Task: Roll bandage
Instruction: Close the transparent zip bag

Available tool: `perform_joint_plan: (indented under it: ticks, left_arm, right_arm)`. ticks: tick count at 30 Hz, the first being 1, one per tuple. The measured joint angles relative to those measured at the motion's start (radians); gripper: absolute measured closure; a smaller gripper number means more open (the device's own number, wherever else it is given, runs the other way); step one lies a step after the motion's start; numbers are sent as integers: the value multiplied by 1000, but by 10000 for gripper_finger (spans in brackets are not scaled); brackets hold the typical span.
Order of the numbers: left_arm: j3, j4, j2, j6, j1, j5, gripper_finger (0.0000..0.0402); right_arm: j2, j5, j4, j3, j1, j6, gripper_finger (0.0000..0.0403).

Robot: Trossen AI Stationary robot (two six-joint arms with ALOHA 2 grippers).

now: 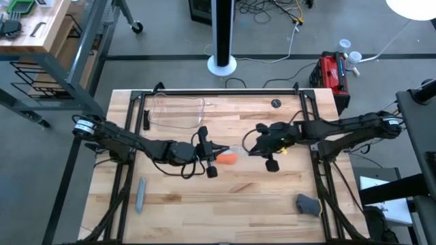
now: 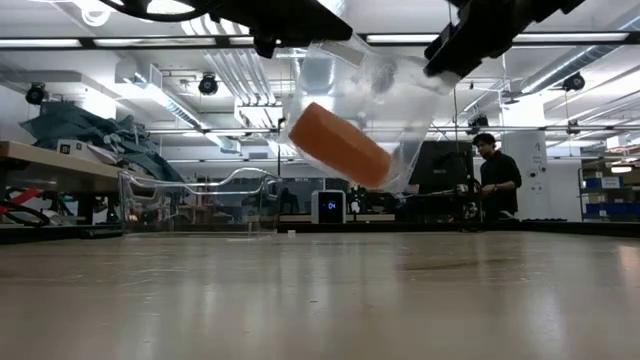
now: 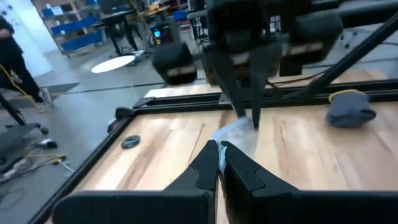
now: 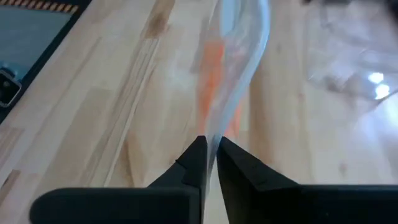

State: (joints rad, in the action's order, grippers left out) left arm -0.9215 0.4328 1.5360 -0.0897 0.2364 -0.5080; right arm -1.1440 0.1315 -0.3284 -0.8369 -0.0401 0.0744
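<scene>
The bandage [image 1: 229, 159] is a stubby orange roll [image 2: 338, 145] inside a clear plastic wrap [image 2: 400, 90], hanging tilted above the table's middle. My left gripper [image 1: 216, 155] is shut on the wrap's left end. My right gripper [image 1: 251, 146] is shut on its right end. The two grippers face each other with the wrap stretched between them. In the right wrist view the orange roll [image 4: 214, 68] shows through the plastic. My left gripper pinches an edge of the clear wrap [image 3: 219, 151] between its two fingertips, coming level from the table's left. The wrap is lifted clear of the table and spans toward the other gripper. My right gripper pinches the wrap's opposite edge [image 4: 211, 134] between its two fingertips, coming from the table's right. The wrap with the roll inside hangs clear of the table, sagging between the two holds.
A clear plastic tray [image 1: 178, 109] stands at the far left. A grey bar [image 1: 140, 194] lies near the left front. A dark grey bundle [image 1: 308, 204] sits at the right front, and a small black disc [image 1: 275, 103] at the far right.
</scene>
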Motion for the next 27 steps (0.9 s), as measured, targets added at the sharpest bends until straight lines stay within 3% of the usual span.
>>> perform_joint_plan:
  ticks: [5, 11, 16, 21, 27]
  left_arm:
    - [0, 32, -16, -46, 23, -16, 401]
    - [0, 148, -27, -131, 57, -111, 401]
    - [0, 254, -30, -163, 57, -210, 401]
    - [0, 380, -31, -217, 60, -218, 401]
    - [0, 475, -31, -268, 59, -223, 401]
  right_arm:
    - [126, -31, 9, 58, 0, 4, 359]
    - [281, -123, 49, 122, -1, -28, 344]
    - [365, -131, 277, 207, -1, -56, 335]
    - [381, -136, 451, 282, 3, -69, 324]
    - [338, -240, 550, 305, 12, -115, 298]
